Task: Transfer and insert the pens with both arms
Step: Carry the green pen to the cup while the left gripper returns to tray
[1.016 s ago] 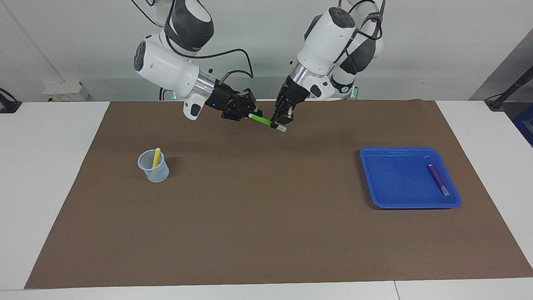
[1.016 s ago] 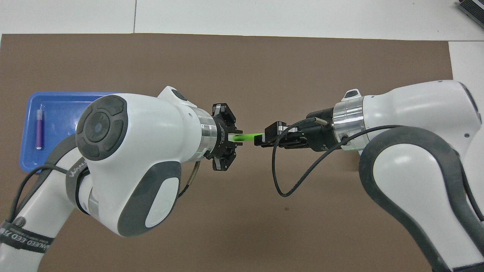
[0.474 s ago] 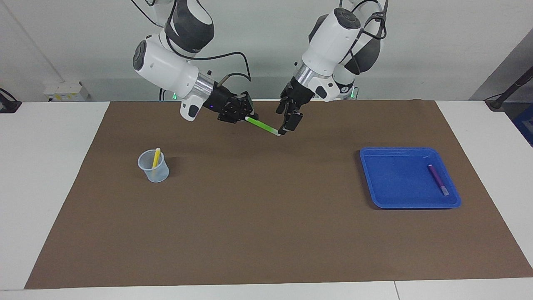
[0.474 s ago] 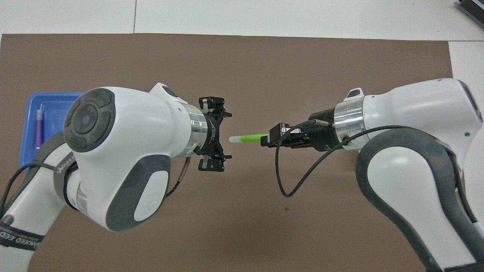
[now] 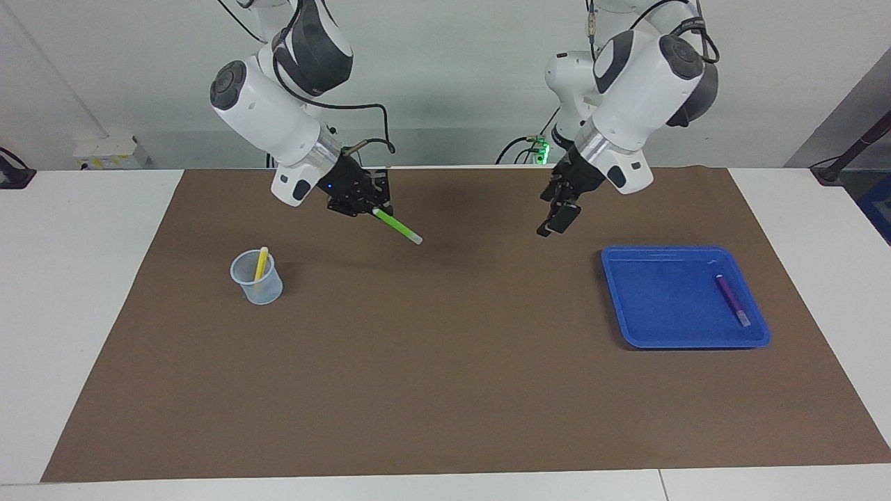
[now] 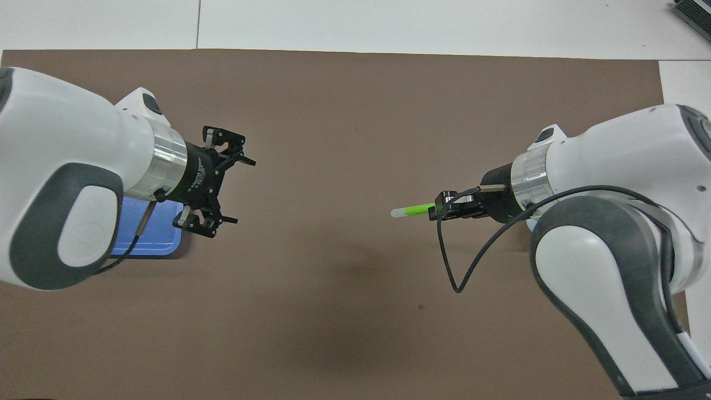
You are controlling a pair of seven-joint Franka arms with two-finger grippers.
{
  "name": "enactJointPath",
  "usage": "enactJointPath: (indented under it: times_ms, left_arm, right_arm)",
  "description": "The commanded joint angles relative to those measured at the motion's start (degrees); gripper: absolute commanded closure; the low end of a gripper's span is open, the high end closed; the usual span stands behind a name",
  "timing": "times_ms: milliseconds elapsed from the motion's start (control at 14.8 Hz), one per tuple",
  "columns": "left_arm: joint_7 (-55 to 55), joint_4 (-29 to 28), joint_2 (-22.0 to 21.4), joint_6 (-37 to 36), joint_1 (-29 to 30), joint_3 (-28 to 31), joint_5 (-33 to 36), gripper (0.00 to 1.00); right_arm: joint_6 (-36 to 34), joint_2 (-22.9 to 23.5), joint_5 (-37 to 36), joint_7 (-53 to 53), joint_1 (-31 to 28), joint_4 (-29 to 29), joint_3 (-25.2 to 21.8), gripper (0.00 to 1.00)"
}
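Green pen [image 5: 397,227] airborne; yellow cupped, purple trayed.

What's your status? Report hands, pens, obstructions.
Right hand shut on green pen, airborne. Left hand open, empty, near tray. Nothing blocking cup.

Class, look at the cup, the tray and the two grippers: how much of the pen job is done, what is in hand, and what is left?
Done: the yellow pen stands in the cup. In hand: the right gripper is shut on the green pen, in the air over the mat; the left gripper is open and empty, beside the tray. Left: the green pen is not yet in the cup, and the purple pen lies in the tray.
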Motion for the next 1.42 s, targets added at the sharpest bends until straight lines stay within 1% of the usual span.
enactJointPath:
  times_ms: [0, 68, 203, 339, 610, 813, 881, 1016, 1152, 1355]
  left_arm:
    - [12.23, -1.16, -2.02, -4.36, 5.75, -0.41, 0.05, 0.0]
    - [14.8, -0.98, -2.02, -4.89, 8.21, -0.41, 0.05, 0.0]
    - [15.17, -0.89, -2.63, -4.81, 12.79, -0.41, 0.05, 0.0]
    - [14.56, -0.9, -2.99, -3.85, 15.26, -0.41, -0.04, 0.0]
    - [14.82, -1.16, -3.69, -3.22, 17.64, -0.15, 0.05, 0.0]
    - [15.26, -3.0, -5.01, -2.79, 17.9, -0.15, 1.63, 0.0]
    - [15.7, -2.83, -4.84, -2.53, 18.08, -0.15, 1.81, 0.0]
    - [18.15, -3.09, -4.66, 1.14, 18.26, -0.06, 5.13, 0.0]
    - [21.57, -3.97, -4.75, 3.19, 20.36, 0.29, 5.59, 0.0]
    - [35.08, -4.67, -4.48, 3.19, 21.24, 0.47, 6.02, 0.0]
  right_arm:
    - [-3.37, -2.5, -7.9, 1.66, -0.8, 0.16, 0.14, 1.0]
    - [-4.59, -3.12, -10.46, 1.57, -1.85, 0.25, 0.23, 1.0]
    - [-6.36, -4.26, -15.55, 1.05, -2.56, 0.34, 0.14, 1.0]
    - [-7.41, -4.88, -20.39, 0.61, -3.26, 0.34, 0.23, 1.0]
    - [-8.3, -5.5, -26.99, -3.69, -5.28, 0.25, 0.14, 1.0]
    - [-8.39, -5.58, -30.6, -6.6, -7.57, 0.08, 0.14, 1.0]
    - [-8.73, -5.67, -31.57, -7.39, -8.35, 0.07, 0.14, 1.0]
    - [-9.0, -5.67, -33.24, -8.88, -9.76, -0.01, 0.14, 1.0]
    - [-8.39, -5.67, -34.82, -10.03, -10.99, -0.19, 0.23, 1.0]
    - [-5.32, -5.76, -35.97, -12.48, -12.84, -1.41, 0.23, 1.0]
